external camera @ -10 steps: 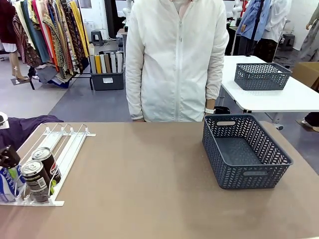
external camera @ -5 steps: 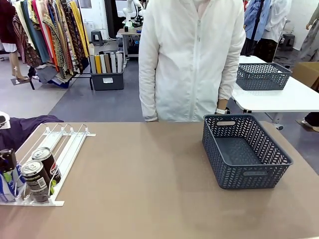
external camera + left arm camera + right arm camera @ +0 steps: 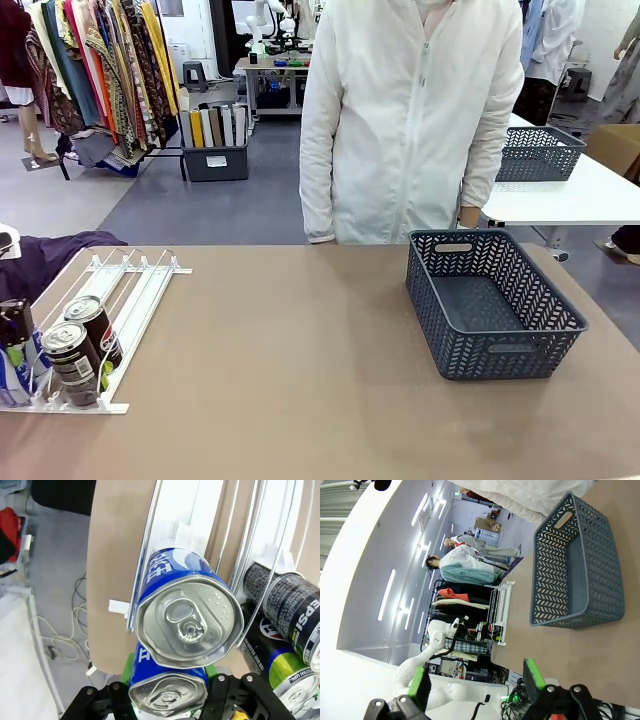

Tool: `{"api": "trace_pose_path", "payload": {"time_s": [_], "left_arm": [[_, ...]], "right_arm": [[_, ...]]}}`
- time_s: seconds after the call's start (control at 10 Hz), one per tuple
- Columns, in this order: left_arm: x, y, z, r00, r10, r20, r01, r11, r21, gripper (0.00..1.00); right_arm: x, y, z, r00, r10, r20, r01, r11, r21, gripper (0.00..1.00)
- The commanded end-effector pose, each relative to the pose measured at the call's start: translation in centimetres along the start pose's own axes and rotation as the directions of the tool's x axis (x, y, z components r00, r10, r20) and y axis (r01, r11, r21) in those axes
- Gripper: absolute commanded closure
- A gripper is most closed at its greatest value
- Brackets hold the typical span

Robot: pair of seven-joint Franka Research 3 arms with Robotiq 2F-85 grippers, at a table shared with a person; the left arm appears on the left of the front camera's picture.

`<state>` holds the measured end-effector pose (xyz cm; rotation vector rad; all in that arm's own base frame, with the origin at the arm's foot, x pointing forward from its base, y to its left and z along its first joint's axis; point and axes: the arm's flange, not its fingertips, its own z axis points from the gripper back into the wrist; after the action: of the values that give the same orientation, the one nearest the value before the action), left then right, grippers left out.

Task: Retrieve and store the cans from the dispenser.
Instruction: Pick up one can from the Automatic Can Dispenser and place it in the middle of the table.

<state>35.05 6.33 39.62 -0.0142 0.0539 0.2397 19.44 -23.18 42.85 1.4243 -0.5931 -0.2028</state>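
The white dispenser (image 3: 130, 290) lies at the table's left end. Two dark cans (image 3: 73, 362) stand in its right lane at the low end, and a blue can (image 3: 14, 378) stands in the left lane. My left gripper (image 3: 12, 320) hangs over that blue can at the picture's left edge. In the left wrist view the green pads (image 3: 128, 664) press both sides of the nearest blue can (image 3: 167, 692), with a second blue can (image 3: 189, 622) just behind it and dark cans (image 3: 282, 597) beside. My right gripper (image 3: 476, 680) is open and holds nothing.
A dark grey lattice basket (image 3: 545, 300) stands at the table's right, with nothing in it. A person in a white jacket (image 3: 410, 120) stands at the far edge behind it. The brown table top (image 3: 290, 360) lies bare between dispenser and basket.
The person has stepped to the right along the far edge. My left gripper has closed on the blue can. The cans have not moved.
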Motion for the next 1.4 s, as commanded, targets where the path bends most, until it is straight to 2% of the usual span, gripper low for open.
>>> {"api": "trace_pose_path", "payload": {"time_s": [0.0, 0.2, 0.4, 0.5, 0.8, 1.0, 1.1, 1.2, 1.3], "left_arm": [[-0.6, 0.4, 1.3, 0.999, 0.027, 0.031, -0.027, 1.000, 0.000, 1.00], [-2.8, 0.5, 4.7, 0.998, 0.042, 0.056, -0.042, 0.999, 0.003, 1.00], [-6.4, 1.1, 10.5, 0.996, -0.019, 0.085, 0.023, 0.998, -0.051, 1.00], [-8.3, 1.5, 13.2, 0.992, -0.067, 0.107, 0.071, 0.997, -0.041, 1.00], [-13.4, 2.6, 20.4, 0.945, -0.089, 0.315, 0.112, 0.992, -0.054, 1.00], [-14.4, 3.0, 21.0, 0.926, -0.078, 0.368, 0.125, 0.987, -0.105, 1.00], [-14.5, 3.6, 20.6, 0.935, -0.072, 0.348, 0.130, 0.981, -0.146, 1.00], [-15.1, 2.7, 22.2, 0.937, -0.077, 0.342, 0.108, 0.991, -0.073, 1.00], [-15.1, 2.7, 22.2, 0.937, -0.077, 0.342, 0.108, 0.991, -0.073, 1.00]], "right_arm": [[0.2, 0.3, -0.2, 1.000, 0.019, 0.017, -0.019, 1.000, 0.022, 0.00], [0.2, 0.3, -0.2, 1.000, 0.019, 0.017, -0.019, 1.000, 0.022, 0.00], [0.2, 0.3, -0.2, 1.000, 0.019, 0.017, -0.019, 1.000, 0.022, 0.00], [0.2, 0.3, -0.2, 1.000, 0.019, 0.017, -0.019, 1.000, 0.022, 0.00], [0.2, 0.3, -0.2, 1.000, 0.019, 0.017, -0.019, 1.000, 0.022, 0.00], [0.2, 0.3, -0.2, 1.000, 0.019, 0.017, -0.019, 1.000, 0.022, 0.00], [0.2, 0.3, -0.2, 1.000, 0.019, 0.017, -0.019, 1.000, 0.022, 0.00], [0.2, 0.3, -0.2, 1.000, 0.019, 0.017, -0.019, 1.000, 0.022, 0.00], [0.2, 0.3, -0.2, 1.000, 0.019, 0.017, -0.019, 1.000, 0.022, 0.00]]}}
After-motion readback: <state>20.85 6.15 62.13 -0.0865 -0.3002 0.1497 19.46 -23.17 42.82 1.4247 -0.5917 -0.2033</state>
